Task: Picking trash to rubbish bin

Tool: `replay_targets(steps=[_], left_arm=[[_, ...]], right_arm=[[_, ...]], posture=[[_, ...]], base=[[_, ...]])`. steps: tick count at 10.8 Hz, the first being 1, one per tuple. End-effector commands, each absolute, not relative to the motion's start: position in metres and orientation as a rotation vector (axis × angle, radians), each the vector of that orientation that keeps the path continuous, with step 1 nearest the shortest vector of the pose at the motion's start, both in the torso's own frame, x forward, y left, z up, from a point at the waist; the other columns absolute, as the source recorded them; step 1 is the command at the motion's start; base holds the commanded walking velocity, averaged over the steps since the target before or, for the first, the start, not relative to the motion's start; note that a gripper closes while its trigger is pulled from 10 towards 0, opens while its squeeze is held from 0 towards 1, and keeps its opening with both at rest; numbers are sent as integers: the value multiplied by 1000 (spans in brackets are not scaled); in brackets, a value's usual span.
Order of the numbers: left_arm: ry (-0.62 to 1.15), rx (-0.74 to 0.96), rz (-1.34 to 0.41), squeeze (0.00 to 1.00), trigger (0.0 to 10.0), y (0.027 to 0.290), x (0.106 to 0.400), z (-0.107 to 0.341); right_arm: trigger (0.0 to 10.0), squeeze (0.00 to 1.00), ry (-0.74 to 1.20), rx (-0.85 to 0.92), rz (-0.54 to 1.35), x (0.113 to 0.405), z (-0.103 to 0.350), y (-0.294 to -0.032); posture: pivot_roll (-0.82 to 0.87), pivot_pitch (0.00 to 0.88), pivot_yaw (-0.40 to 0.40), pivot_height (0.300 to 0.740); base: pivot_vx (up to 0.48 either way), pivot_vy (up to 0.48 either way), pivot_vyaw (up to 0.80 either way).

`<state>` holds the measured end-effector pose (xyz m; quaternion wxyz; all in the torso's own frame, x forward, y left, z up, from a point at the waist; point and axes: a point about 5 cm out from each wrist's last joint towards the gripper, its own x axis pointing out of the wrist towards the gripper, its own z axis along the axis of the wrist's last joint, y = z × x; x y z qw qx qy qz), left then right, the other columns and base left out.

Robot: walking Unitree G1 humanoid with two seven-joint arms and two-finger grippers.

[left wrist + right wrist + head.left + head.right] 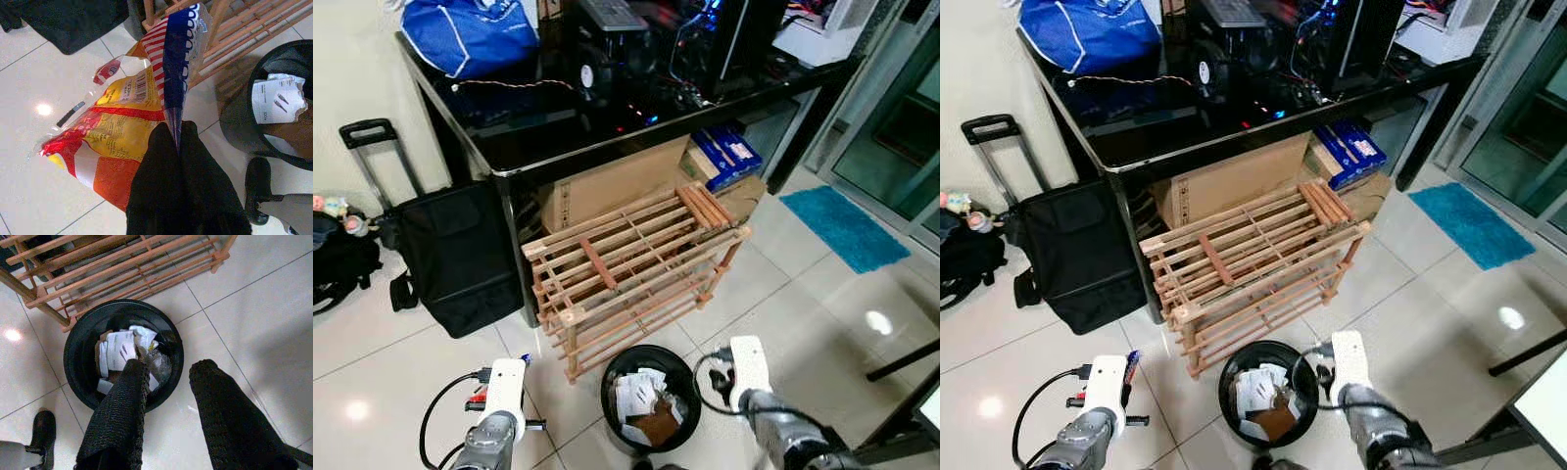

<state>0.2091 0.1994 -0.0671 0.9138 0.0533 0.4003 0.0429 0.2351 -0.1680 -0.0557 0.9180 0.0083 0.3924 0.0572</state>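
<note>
My left gripper is shut on the edge of a crinkled snack wrapper, yellow and red with a blue striped end. It holds the wrapper above the white floor, left of the bin. The round black rubbish bin stands on the tiles between my two arms, in front of the wooden rack, and holds paper scraps and a brown piece. My right gripper is open just above the bin's right side, with nothing between its fingers. The left wrist and right wrist flank the bin.
An upright wooden shoe rack stands right behind the bin. Behind it a black glass desk holds electronics and a blue bag, with cardboard boxes underneath. A black trolley bag stands left; a teal mat lies right.
</note>
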Motion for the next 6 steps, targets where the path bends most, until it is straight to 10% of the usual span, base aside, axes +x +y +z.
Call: replay_targets(steps=[1,6], left_arm=[[818,108,81,0,10000,197,211,-66],[818,110,72,0,10000,197,212,-66]], right_arm=[[10000,0,823,32,86,228,-60,-173],[10000,0,825,39,78,229,-60,-169]], posture=[[72,67,-103,740],[68,65,-98,740]], base=[[0,0,-800],[0,0,-800]])
